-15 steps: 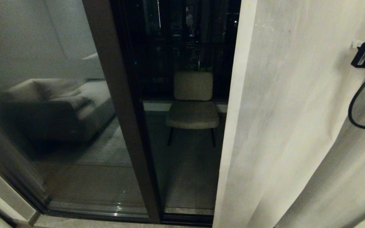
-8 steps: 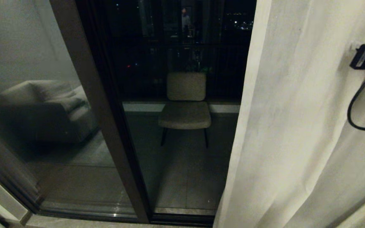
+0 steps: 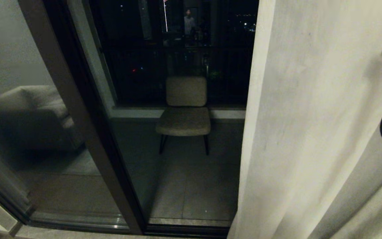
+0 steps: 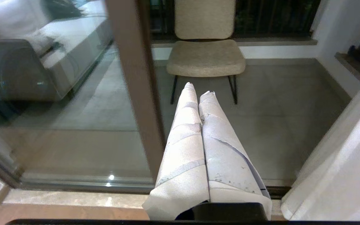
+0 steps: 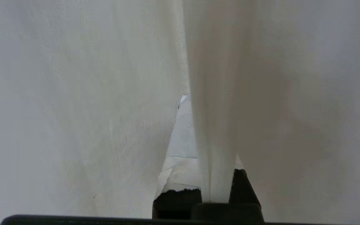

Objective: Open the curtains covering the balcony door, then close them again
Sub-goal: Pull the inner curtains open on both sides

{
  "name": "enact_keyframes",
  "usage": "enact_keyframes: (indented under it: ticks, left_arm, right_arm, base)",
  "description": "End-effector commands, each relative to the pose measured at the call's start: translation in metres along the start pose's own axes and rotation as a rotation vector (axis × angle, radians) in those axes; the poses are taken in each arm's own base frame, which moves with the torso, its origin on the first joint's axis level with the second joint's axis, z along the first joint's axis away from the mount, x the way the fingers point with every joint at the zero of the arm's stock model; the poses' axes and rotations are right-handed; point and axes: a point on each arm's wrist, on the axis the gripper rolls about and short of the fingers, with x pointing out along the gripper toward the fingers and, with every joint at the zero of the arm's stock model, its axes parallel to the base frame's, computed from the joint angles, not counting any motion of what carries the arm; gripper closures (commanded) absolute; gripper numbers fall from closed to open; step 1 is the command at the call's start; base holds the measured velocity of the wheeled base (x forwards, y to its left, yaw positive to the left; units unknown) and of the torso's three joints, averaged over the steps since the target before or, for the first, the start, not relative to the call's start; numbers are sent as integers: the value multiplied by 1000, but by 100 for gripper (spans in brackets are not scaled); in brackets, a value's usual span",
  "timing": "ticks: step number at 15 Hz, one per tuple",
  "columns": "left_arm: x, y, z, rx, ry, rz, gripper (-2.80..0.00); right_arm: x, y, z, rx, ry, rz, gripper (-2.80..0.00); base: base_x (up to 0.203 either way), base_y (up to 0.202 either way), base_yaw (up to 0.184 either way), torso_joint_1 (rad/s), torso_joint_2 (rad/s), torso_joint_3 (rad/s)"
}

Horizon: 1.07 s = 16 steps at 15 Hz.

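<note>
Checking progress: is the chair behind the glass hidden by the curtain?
No, the chair shows fully through the balcony door, left of the curtain edge.

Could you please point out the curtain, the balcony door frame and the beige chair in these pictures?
curtain (image 3: pixel 310 132), head view, on the broad front fold.
balcony door frame (image 3: pixel 78 113), head view, on the dark upright post.
beige chair (image 3: pixel 183 123), head view, on the seat cushion.

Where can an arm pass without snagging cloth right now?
Free: the glass strip between the door frame post and the curtain edge, facing the chair. Crowded: right side, where the right gripper pinches a curtain fold. Left gripper is shut, empty.
</note>
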Motion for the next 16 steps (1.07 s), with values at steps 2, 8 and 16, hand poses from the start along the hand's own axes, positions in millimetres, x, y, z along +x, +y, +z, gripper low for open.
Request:
enact_keyframes:
  ticks: [2,8,16]
  left_arm:
    - [0,0,0,0,-1,0,0]
    - [0,0,0,0,0,0,0]
    - [0,0,0,1,-1,0,0]
  right_arm:
    - [-15,0,8,-1,-20,-1,0]
    - [-28,-7,7,-5,-10,-26,0]
    - [-26,-12,5,-8,-4,-48,0]
  base:
    - [0,-193,0,1,1,5]
    - [0,-192,0,0,3,1]
    - [0,-139,1,1,3,2]
